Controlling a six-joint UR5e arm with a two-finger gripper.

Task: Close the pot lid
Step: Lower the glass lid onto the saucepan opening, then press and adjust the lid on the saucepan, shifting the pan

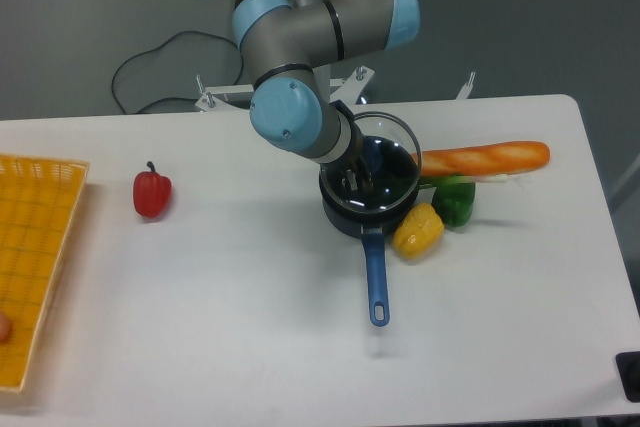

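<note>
The dark pot (352, 219) stands mid-table, its long blue handle (376, 277) pointing toward the front edge. The clear glass lid (397, 152) with a thin metal rim sits over the pot's mouth, shifted a little to the back right and tilted. My gripper (356, 181) reaches down from the left over the pot. Its dark fingers appear closed at the lid's middle, where a bit of the blue knob (372, 158) shows. The grip itself is partly hidden by the glass and the wrist.
A yellow pepper (417, 231) touches the pot's right side, and a green pepper lies just beyond it. A baguette (485, 158) lies behind them. A red pepper (152, 193) is at the left, and a yellow basket (35, 247) is at the far left edge.
</note>
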